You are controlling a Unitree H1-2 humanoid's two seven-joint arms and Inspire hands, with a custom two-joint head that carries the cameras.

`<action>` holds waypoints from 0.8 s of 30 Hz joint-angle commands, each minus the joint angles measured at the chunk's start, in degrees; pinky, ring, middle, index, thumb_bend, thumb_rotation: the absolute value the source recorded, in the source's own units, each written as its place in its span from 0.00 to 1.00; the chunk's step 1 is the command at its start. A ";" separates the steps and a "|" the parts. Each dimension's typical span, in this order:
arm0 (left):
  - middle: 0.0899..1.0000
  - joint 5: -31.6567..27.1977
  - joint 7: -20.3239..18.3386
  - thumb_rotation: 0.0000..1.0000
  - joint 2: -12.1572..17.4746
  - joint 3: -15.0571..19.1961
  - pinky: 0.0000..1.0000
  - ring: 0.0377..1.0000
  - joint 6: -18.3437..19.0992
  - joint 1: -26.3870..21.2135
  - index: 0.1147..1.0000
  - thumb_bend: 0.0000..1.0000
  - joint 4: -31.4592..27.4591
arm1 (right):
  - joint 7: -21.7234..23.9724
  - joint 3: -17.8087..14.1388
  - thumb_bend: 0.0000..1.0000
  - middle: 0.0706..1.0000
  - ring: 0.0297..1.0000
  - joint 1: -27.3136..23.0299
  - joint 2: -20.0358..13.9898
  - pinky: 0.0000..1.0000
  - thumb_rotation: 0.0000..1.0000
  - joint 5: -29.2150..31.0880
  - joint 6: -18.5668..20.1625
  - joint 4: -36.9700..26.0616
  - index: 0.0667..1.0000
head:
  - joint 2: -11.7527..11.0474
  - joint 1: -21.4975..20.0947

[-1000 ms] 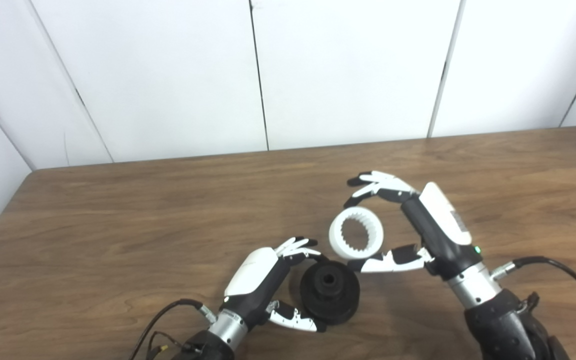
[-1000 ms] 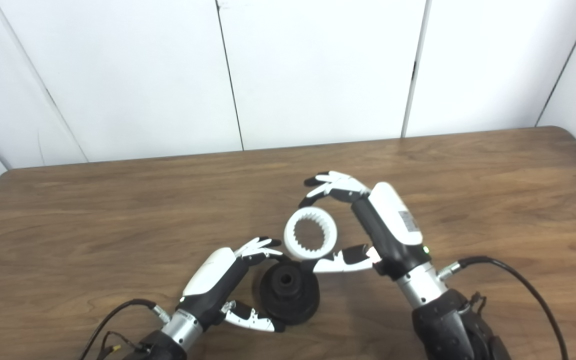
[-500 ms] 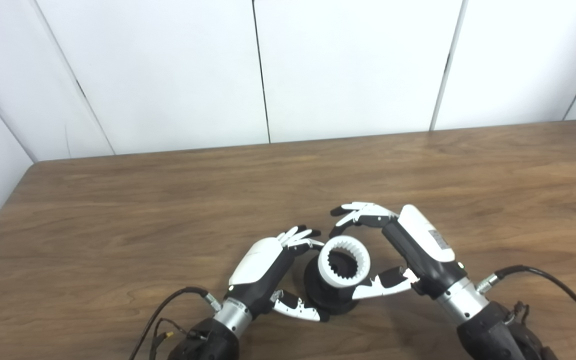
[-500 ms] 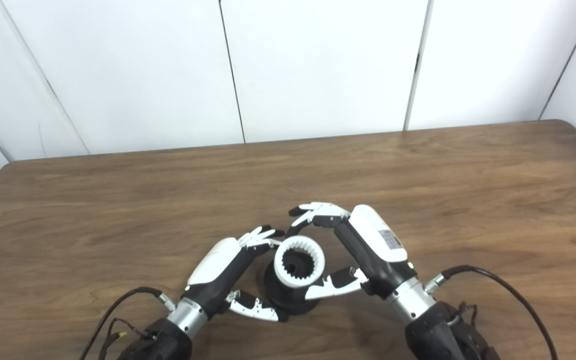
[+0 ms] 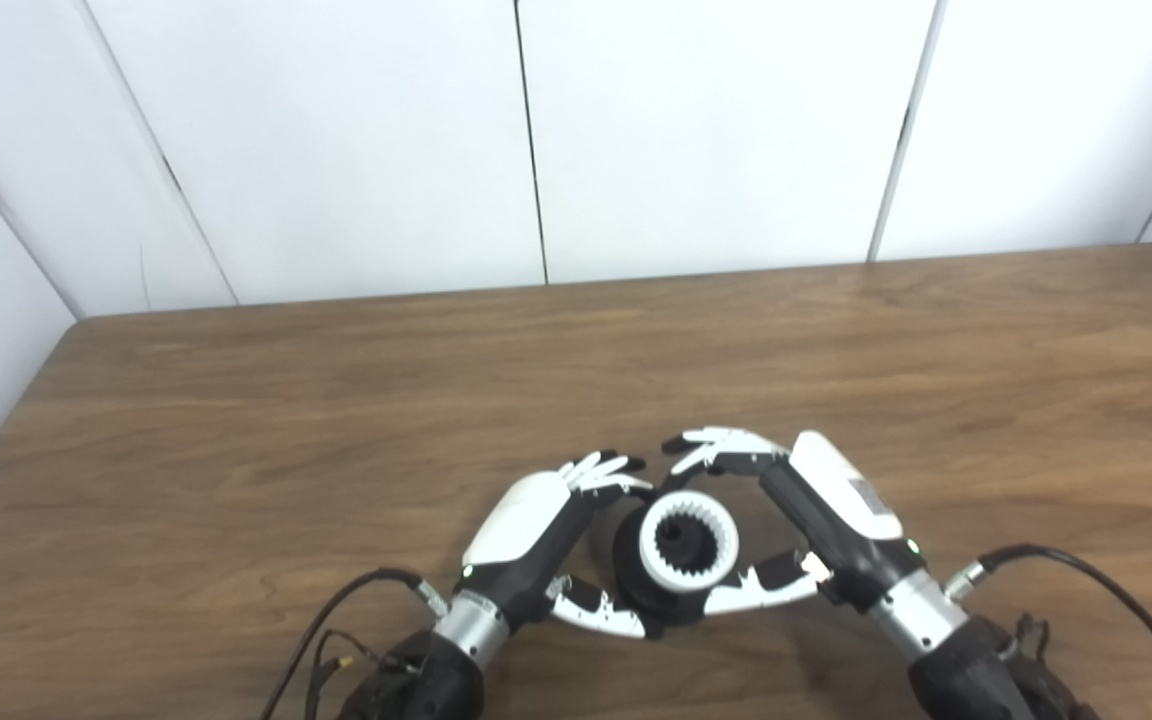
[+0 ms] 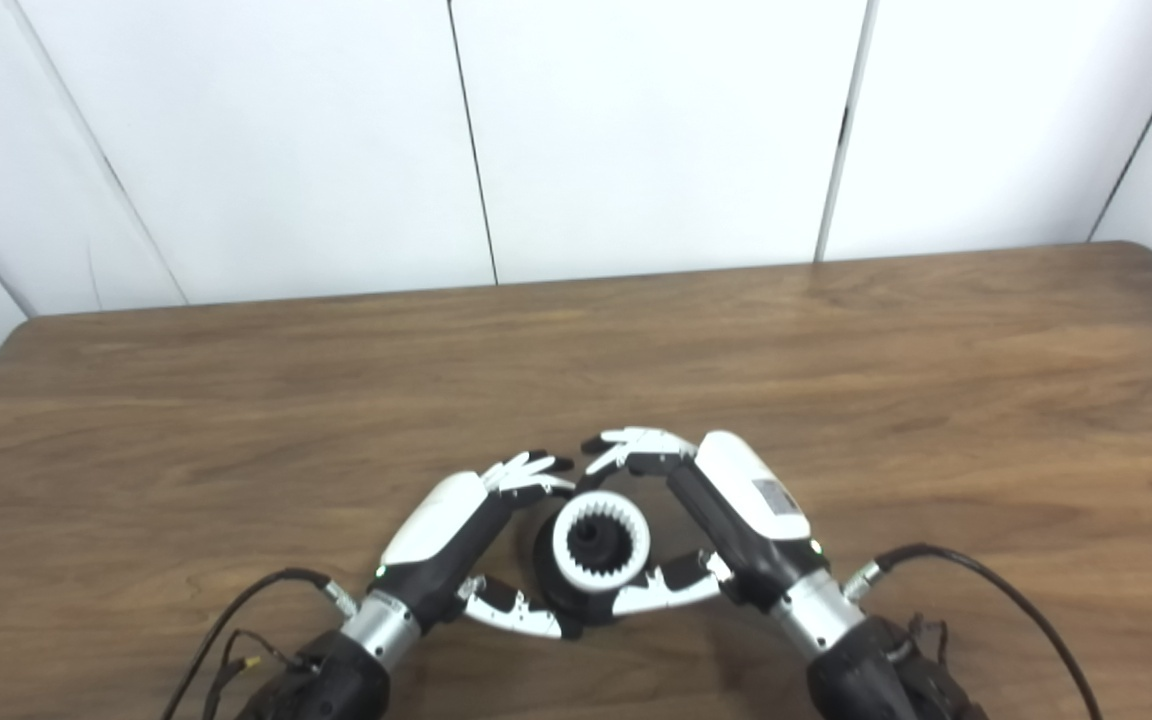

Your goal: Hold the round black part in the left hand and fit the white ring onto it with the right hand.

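Left eye view: left hand (image 5: 534, 535) clasped round black part (image 5: 633, 580) on table (image 5: 236, 420); right hand (image 5: 816, 510) gripping white ring (image 5: 688, 540), ring over part's hub.

Right eye view: same; ring (image 6: 600, 541) isn't fully seated yet.

You've got the round black part (image 5: 636, 580) on the table near the front edge, axis up, w/ a raised hub in the middle. The white ring (image 5: 688, 541), toothed on its inner edge, is held just above it, over the hub; black rim shows at left & below.
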 commanded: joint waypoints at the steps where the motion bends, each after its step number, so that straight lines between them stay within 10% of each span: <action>1: 0.92 2.20 -0.95 0.08 0.86 -0.52 0.99 0.98 1.06 -0.22 0.43 0.52 0.16 | 0.11 0.58 0.52 0.78 0.83 -0.95 -0.01 0.70 0.14 -1.06 -1.32 1.13 0.45 | 0.14 0.11; 24: 0.91 2.00 -1.67 0.08 1.14 -0.68 0.98 0.98 2.51 -0.34 0.43 0.52 -1.43 | -0.43 2.53 0.52 0.79 0.82 -3.73 0.86 0.70 0.14 -3.41 1.03 7.30 0.45 | 1.00 0.25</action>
